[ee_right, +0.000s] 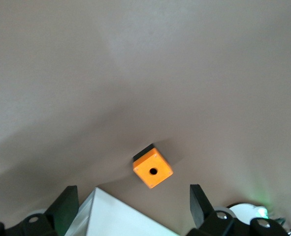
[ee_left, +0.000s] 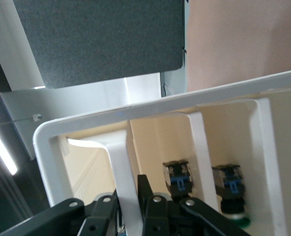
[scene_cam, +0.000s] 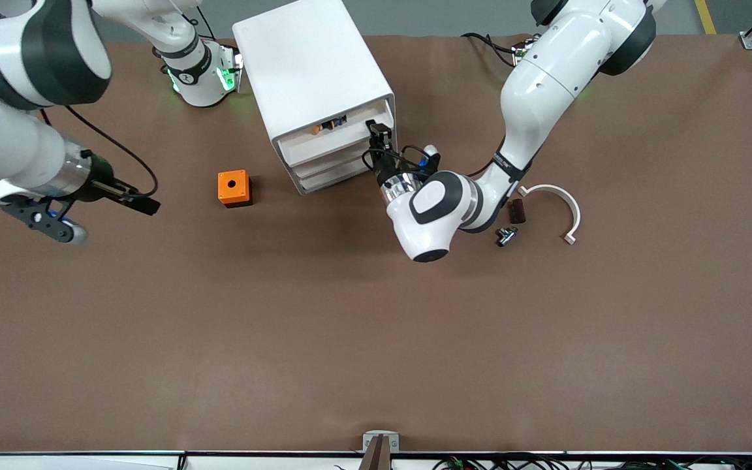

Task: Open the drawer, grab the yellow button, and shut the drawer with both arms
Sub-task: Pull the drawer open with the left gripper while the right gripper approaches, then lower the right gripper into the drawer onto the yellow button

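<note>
Drawer [scene_cam: 324, 134] sits part-open, its rim pinched between the left gripper [scene_cam: 379, 138] fingers; light, stiff plastic — grasp the front edge. Button [scene_cam: 318, 129] lies inside, just past that gripper. Right gripper [scene_cam: 147, 203] moves, fingers spread — orange cube [scene_cam: 234, 188] beneath.

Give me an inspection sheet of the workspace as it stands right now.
Surface: brown table, flat.
Job's things: drawer, uppermost in the white cabinet, pulled partly open; button lies inside.
Clutter: orange cube beside the cabinet; white curved bracket, dark block and small metal part toward the left arm's end.
Grippers: left gripper shut on the drawer's front rim; right gripper open, moving above the table.
Cables: black cable along the right arm.
Surroundings: grey floor with a yellow line, metal frame posts.
</note>
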You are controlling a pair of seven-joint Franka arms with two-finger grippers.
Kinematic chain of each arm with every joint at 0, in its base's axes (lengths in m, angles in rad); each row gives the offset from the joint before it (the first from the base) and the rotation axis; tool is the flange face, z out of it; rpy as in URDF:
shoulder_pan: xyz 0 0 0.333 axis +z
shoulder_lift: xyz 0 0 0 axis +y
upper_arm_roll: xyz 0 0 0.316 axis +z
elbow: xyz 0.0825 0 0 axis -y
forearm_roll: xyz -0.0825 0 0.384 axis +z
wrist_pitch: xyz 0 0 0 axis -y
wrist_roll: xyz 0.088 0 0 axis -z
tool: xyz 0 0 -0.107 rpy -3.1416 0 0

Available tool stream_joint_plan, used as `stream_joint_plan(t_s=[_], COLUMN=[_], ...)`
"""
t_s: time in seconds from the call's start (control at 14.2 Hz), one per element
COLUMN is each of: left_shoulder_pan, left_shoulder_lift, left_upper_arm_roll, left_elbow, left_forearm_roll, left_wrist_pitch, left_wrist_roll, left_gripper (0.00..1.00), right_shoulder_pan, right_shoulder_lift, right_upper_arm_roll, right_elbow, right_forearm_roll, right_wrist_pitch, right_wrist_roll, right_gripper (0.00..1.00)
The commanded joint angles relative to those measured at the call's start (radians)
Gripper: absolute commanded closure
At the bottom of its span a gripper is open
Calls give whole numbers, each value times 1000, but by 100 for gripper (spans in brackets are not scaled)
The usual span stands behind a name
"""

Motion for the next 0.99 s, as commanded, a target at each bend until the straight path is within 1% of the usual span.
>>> stream_joint_plan(t_s=[0.0,0.14,0.28,0.56,0.78,0.92], left_shoulder_pan=[33,55,73,110,144,158], left_shoulder_lift=[7,15,21,22,24,29], left_upper_arm_roll=[-1,-1,-1,-1,-1,-1], left_elbow=[9,11,12,14,14,16], left_forearm_roll=[-34,-46,-46,-48,-48,-48], left_wrist_pitch=[8,16,19,19,19,19], left_wrist_roll=[15,15,13,15,15,15], left_gripper=[87,86,86,85,84,82], right_shoulder_pan=[116,176,240,364,421,466], right_shoulder_lift=[-15,-7,-9,-1,2,16], right_upper_arm_roll=[-5,-3,-5,-5,-3,-5], right_elbow=[-16,-47,-91,-91,-91,-93], right_forearm_roll=[3,6,4,6,7,26], right_wrist_pitch=[23,75,150,182,204,233], right_wrist_roll=[176,301,373,563,672,750], right_gripper=[0,0,0,0,0,0])
